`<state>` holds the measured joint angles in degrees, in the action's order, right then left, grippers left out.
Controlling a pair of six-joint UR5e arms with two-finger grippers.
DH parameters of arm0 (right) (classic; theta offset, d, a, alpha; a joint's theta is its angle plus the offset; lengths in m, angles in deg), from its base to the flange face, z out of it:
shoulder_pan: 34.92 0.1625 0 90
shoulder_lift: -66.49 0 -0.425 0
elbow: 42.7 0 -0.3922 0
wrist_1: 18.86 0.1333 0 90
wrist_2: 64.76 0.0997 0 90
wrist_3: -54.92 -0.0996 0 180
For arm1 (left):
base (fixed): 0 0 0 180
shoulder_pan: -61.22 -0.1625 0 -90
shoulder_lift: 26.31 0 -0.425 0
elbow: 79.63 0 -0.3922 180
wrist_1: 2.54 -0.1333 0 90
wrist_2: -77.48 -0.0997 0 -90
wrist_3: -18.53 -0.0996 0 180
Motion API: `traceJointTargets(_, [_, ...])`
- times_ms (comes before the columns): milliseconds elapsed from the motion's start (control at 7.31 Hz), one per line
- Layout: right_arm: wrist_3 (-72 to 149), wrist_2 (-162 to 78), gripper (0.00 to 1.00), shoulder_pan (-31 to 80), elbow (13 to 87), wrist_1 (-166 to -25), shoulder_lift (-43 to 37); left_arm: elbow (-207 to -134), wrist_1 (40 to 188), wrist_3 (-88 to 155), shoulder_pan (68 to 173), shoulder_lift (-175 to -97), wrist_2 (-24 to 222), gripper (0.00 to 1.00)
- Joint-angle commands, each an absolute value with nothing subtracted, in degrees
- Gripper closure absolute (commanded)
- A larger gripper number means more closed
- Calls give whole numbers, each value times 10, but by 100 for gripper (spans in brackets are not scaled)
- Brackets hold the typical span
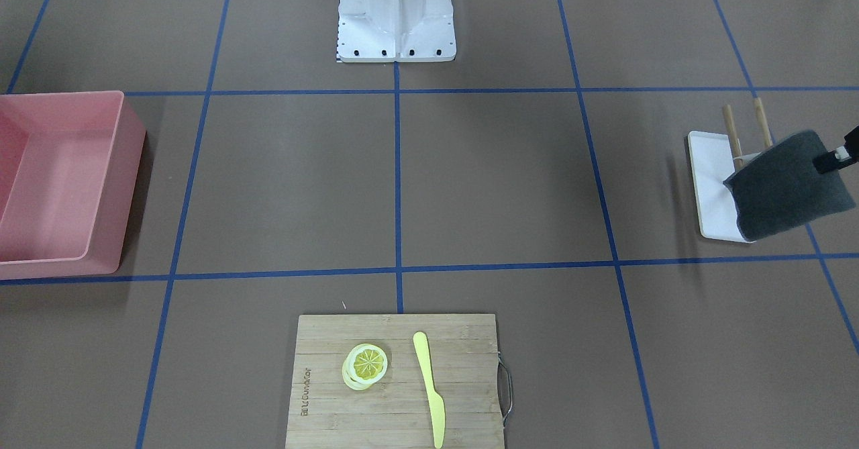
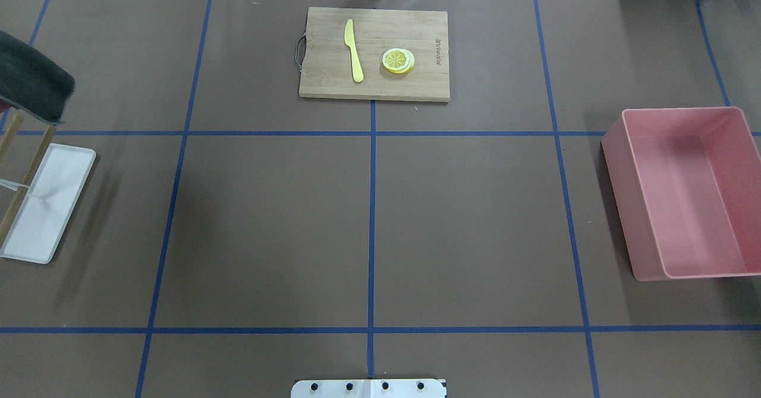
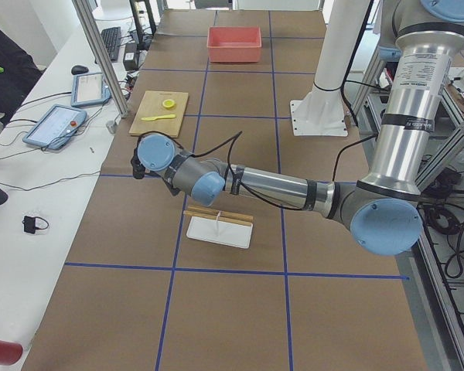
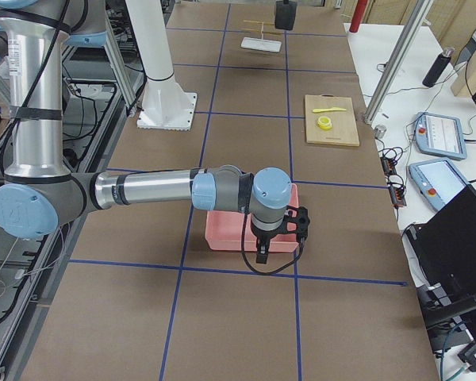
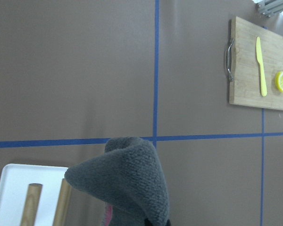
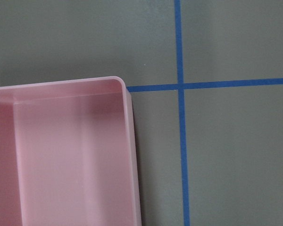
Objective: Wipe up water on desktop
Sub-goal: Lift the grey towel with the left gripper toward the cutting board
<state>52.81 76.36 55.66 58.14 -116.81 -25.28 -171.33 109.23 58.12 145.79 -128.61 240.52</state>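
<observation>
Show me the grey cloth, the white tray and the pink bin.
grey cloth (image 1: 788, 187): exterior front-facing view, middle of its face.
white tray (image 2: 56, 207): overhead exterior view, bare surface.
pink bin (image 2: 684, 201): overhead exterior view, inner floor.

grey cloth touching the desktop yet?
Apart. The exterior right view shows the grey cloth hanging in the air, with a clear gap down to the desktop.

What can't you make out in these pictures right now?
- Water on the desktop: no wet patch shows in any view, so its place is unknown.
- Left gripper: its fingers are cut off by the front view's edge and buried under the grey cloth in its wrist view.
- Right gripper: shows only small in the right side view, near the pink bin; open or shut, cannot tell.
</observation>
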Motion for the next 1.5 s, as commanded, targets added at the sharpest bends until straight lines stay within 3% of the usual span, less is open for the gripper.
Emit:
traceJointTargets(0, [529,761,0,514,593,-1140,-221,-1724,1091,666,1452,-1321,2402,100])
traceJointTargets(410, [480,745,0,459,585,-894,-219,-1724,1092,707,1442,-1348,2392,100])
traceJointTargets(1368, [423,717,0,377,594,-809,-195,-1736,1093,1083,1283,-1501,2233,100])
